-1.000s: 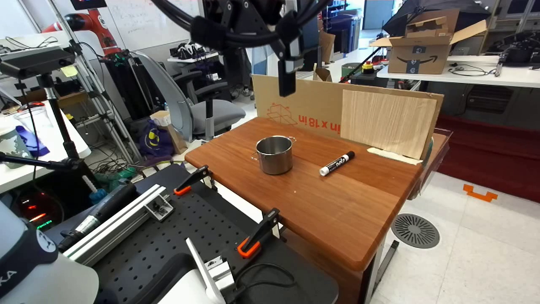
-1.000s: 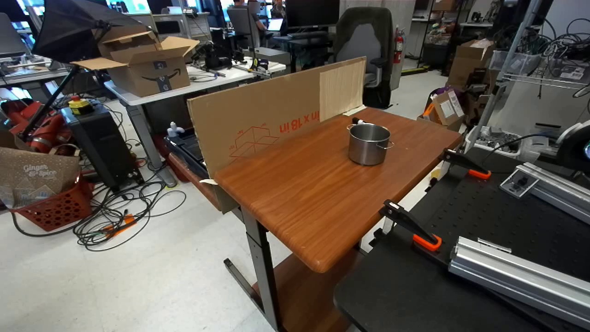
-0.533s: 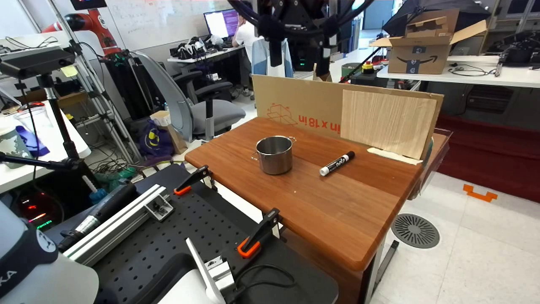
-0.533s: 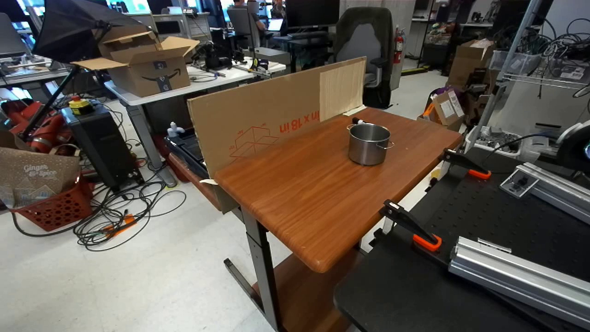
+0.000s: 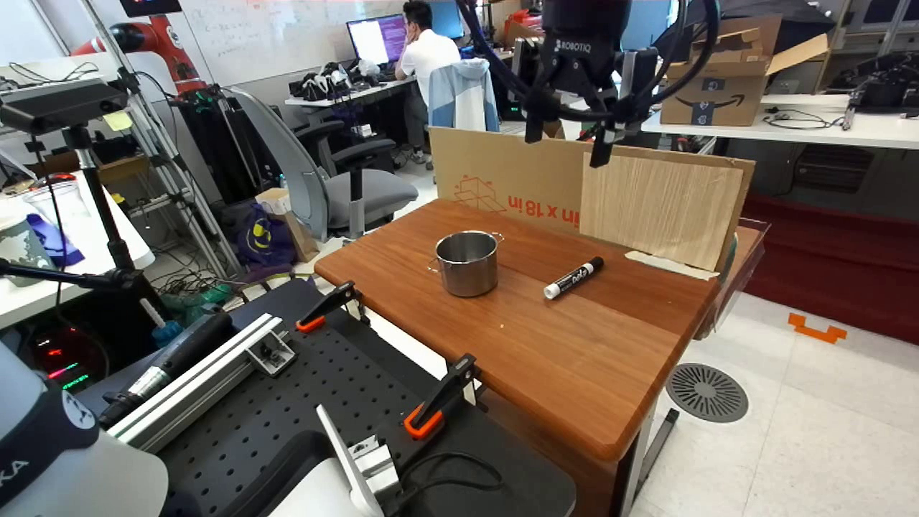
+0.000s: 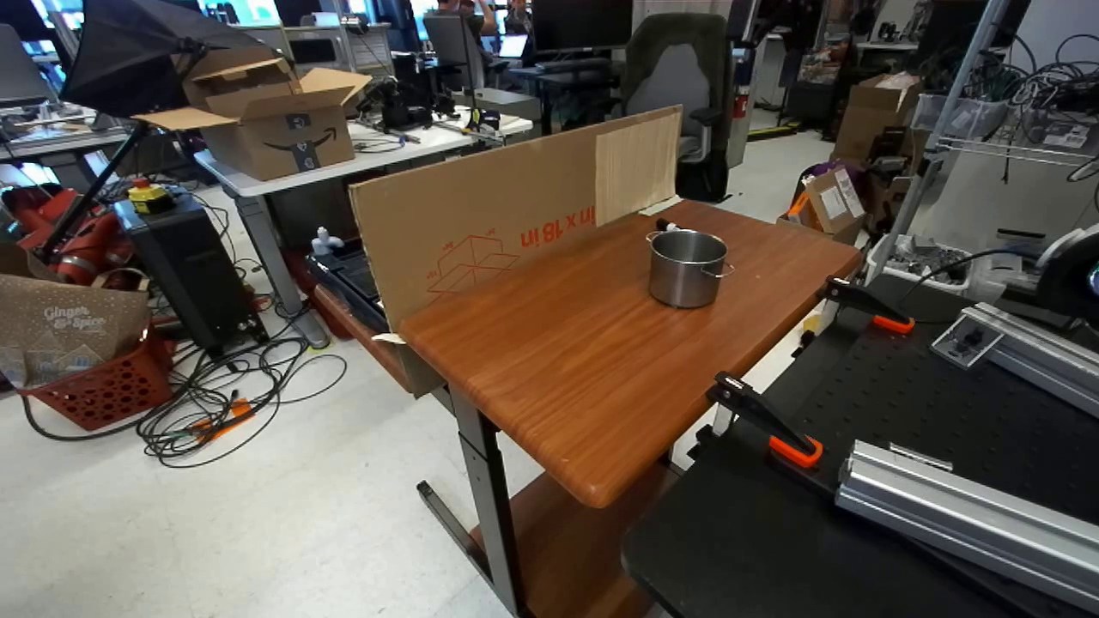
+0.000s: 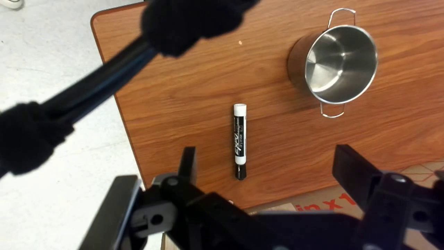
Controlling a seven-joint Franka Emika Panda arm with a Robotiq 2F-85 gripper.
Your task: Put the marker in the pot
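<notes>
Broadly, brown wood-grain tabletop (image 5: 574, 366): carries what I need, well below me.
Tan cardboard panel with red print (image 6: 481, 206): stands along the far edge, to respect if I overshoot.
Black two-fingered pincer (image 7: 265, 159): mine, hanging high over the wood, fingers spread wide with nothing between them.
Round grey metal pot with wire handles (image 5: 470, 276): upright, toward the upper right of my wrist view; I judge it outside a straight descent.
Slim black-and-white cylindrical marker (image 7: 240, 139): lying flat on the tabletop below me, near the pot but apart from it. Its long axis runs roughly square to my fingers' closing line, black-capped end toward the panel. In the wrist view it shows between the fingers, nearer the one at left, so I'd expect to shift that way and descend, hardly turning. Nothing seems to block the drop.
</notes>
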